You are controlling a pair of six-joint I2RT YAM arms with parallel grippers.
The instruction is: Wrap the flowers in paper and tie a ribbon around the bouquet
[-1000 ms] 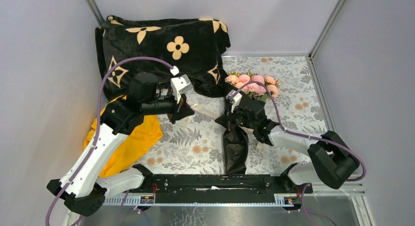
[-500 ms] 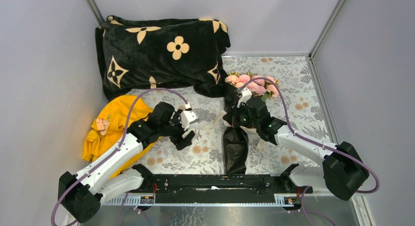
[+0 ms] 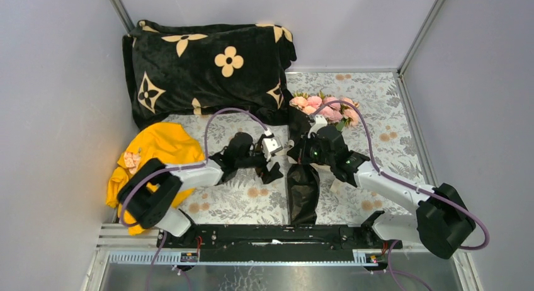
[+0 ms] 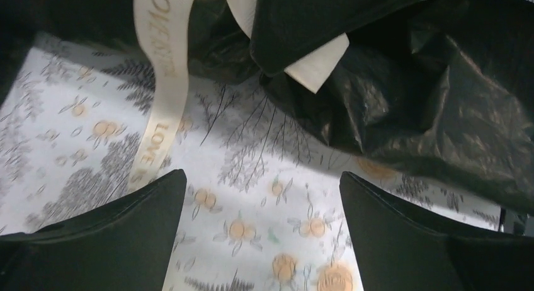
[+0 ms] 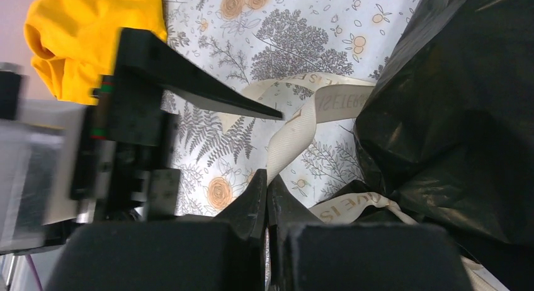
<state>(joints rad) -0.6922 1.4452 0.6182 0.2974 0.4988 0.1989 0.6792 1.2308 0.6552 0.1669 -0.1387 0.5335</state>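
The bouquet lies on the floral tablecloth with the pink flowers at the far end. Its crinkled black paper tapers toward me. My right gripper sits at the cone's left side. In the right wrist view the right gripper is shut on the cream ribbon, which runs from its jaws up past the paper. My left gripper is just left of the cone. The left gripper stands wide open over bare cloth, the ribbon hanging ahead and left of it, untouched, beside the paper.
A black plush blanket with tan flower marks fills the back left. A yellow cloth lies at the left, under the left arm. Grey walls enclose the table on three sides. A black rail runs along the near edge.
The left arm swung from the back left down to the bouquet's side and its jaws opened, letting go of the ribbon. The right gripper closed on the ribbon.
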